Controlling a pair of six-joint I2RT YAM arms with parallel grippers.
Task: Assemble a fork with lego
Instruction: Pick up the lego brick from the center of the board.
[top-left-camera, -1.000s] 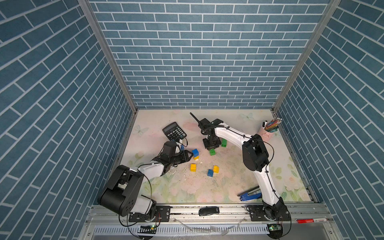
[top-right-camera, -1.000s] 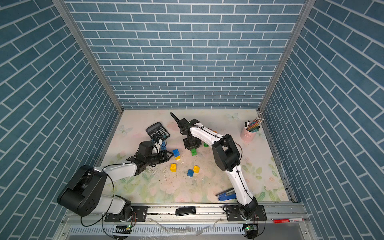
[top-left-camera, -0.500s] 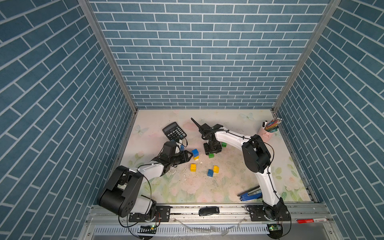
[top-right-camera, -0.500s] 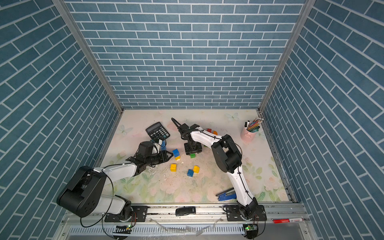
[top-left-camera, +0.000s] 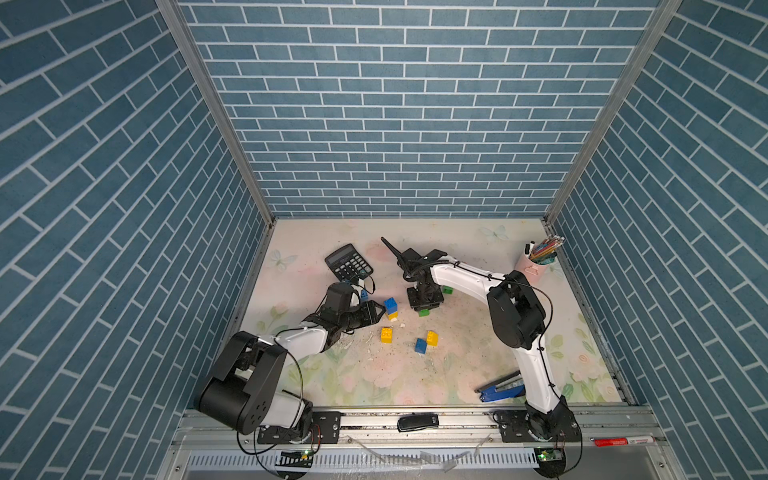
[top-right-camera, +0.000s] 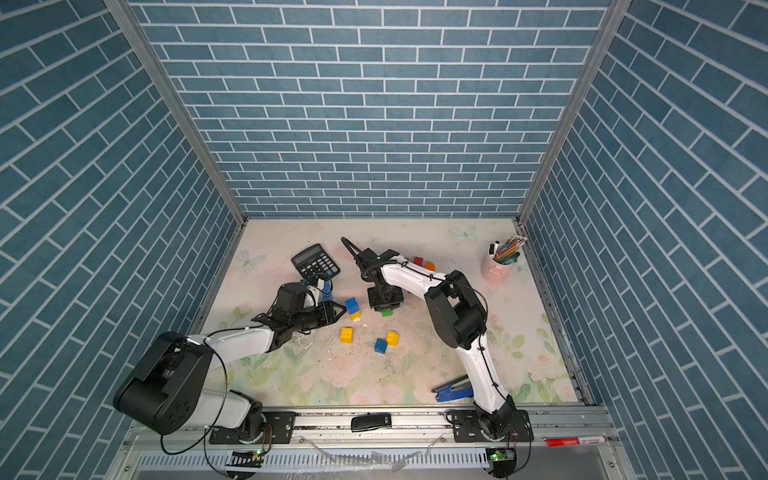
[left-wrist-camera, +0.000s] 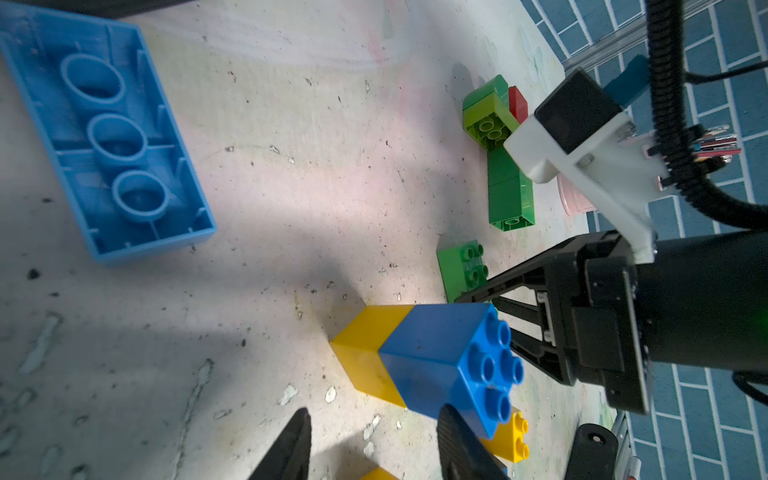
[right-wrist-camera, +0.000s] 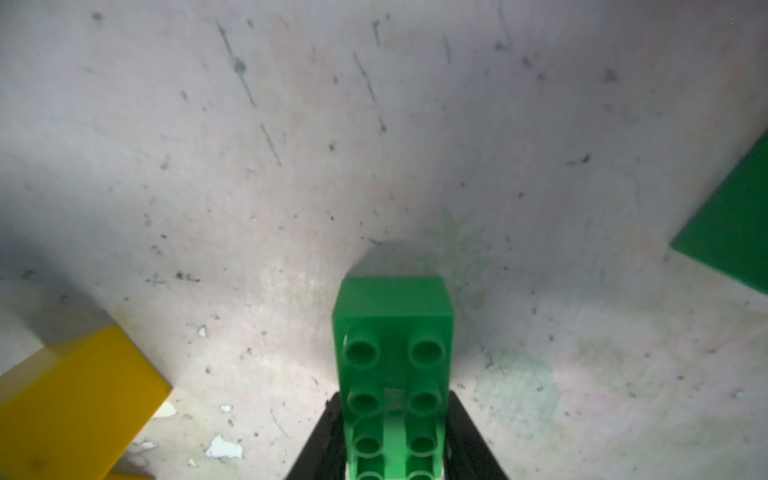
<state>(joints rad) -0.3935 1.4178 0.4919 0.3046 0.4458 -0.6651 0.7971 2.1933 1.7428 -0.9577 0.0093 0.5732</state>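
The green lego brick (right-wrist-camera: 392, 332), where is it?

It is between the fingers of the right gripper (right-wrist-camera: 394, 405), clamped at its long sides, with the studs toward the wrist camera. Its free end sticks out past the fingertips, low over the table (right-wrist-camera: 291, 124). If it touches, I cannot tell.

And the left gripper (left-wrist-camera: 374, 411)?

Its fingers stand apart, with nothing between them. Just in front of the fingertips stands a blue brick (left-wrist-camera: 436, 345) on a yellow brick (left-wrist-camera: 365, 332).

More lego near it?

A light blue brick (left-wrist-camera: 108, 137) lies upside down beside that gripper, on the side of the calculator (top-left-camera: 348, 262).
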